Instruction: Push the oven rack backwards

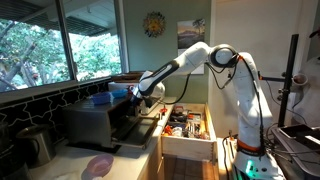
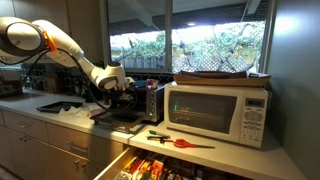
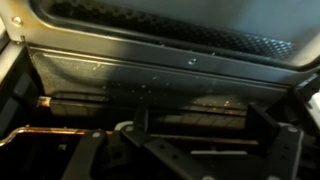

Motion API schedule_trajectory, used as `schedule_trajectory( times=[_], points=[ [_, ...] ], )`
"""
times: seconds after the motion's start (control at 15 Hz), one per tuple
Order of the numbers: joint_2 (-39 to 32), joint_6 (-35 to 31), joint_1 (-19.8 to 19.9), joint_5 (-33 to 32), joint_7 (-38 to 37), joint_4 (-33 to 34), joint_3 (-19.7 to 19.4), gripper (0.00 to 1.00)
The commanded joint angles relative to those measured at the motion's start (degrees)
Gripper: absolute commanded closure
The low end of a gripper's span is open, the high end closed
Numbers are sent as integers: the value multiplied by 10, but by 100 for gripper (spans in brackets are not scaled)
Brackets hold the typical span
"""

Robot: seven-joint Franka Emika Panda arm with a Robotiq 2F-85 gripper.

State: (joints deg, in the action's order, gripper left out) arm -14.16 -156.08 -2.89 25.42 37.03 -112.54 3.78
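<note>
Your gripper [image 3: 180, 150] at the toaster oven [image 1: 100, 122], jaws spread wide, holding nothing.
At 12 o'clock from your fingers [image 3: 275, 152] is the oven door's meshed window panel; the door [image 1: 138, 130] hangs open.

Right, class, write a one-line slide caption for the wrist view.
Open gripper pointing into the dark oven, a copper-toned rod low on the left.

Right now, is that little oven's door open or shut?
Open: the door lies dropped flat before the oven, with the gripper over it.
</note>
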Motion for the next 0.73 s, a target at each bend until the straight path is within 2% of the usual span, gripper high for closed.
schedule_trajectory(
  times=[0.0, 0.2, 0.33, 0.53, 0.6, 0.67],
  points=[
    [133, 157, 44, 4, 24, -93, 25, 0],
    [215, 316, 43, -2, 58, -131, -12, 0],
    [276, 409, 41, 2, 136, -151, -43, 0],
    [377, 415, 35, 9, 251, -203, -90, 0],
    [300, 409, 26, -4, 187, -146, -77, 0],
    [329, 412, 26, -4, 211, -161, -90, 0]
  ],
)
